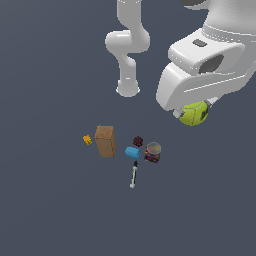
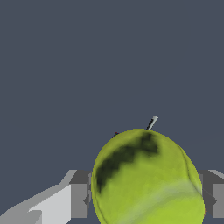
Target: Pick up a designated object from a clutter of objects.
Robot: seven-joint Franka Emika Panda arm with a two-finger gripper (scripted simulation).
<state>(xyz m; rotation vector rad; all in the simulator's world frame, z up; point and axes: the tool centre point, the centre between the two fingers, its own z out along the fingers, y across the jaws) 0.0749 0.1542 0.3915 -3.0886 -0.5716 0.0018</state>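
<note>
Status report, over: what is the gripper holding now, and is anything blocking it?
Gripper shut on lime ball. Ball lifted, apart from the clutter near the brown box. Nothing seen in the way.

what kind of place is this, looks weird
Likely a simulated test scene, not a real room: a flat, featureless grey floor, a smooth white robot arm, and small clutter like a brown box.

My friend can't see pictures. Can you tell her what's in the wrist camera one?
A lime ball with a dark smudge fills the lower part of the picture, held between two grey gripper fingers. Behind it is plain dark grey floor, with the tip of a thin white stick poking out past the ball.
</note>
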